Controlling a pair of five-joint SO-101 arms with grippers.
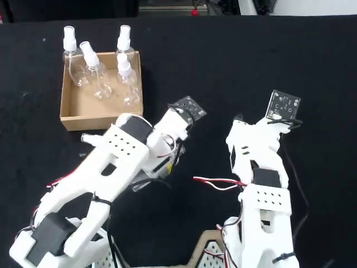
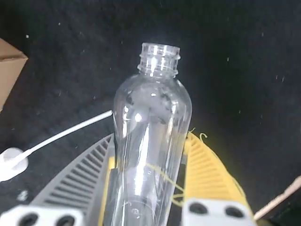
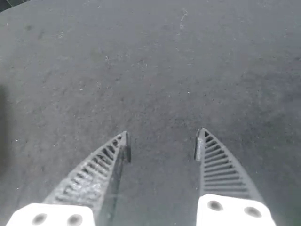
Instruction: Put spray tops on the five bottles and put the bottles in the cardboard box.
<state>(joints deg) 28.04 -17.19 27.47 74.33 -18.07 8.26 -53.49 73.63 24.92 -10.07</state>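
Observation:
My left gripper [image 2: 149,136] is shut on a clear bottle [image 2: 150,122] with no top, its open neck pointing away from the wrist. A white spray top [image 2: 11,162] with a long dip tube lies on the black cloth beside it, close to a corner of the cardboard box [image 2: 9,66]. In the high view the cardboard box [image 1: 75,118] stands at the far left and holds several clear bottles [image 1: 97,75] with white spray tops on. The left arm [image 1: 128,151] covers the held bottle [image 1: 142,184] just in front of the box. My right gripper [image 3: 162,141] is open over bare cloth.
A black cloth [image 1: 234,61] covers the whole table. The right arm [image 1: 262,151] stands to the right of the left arm, with a gap of cloth between them. A perforated base plate [image 1: 209,251] sits at the near edge.

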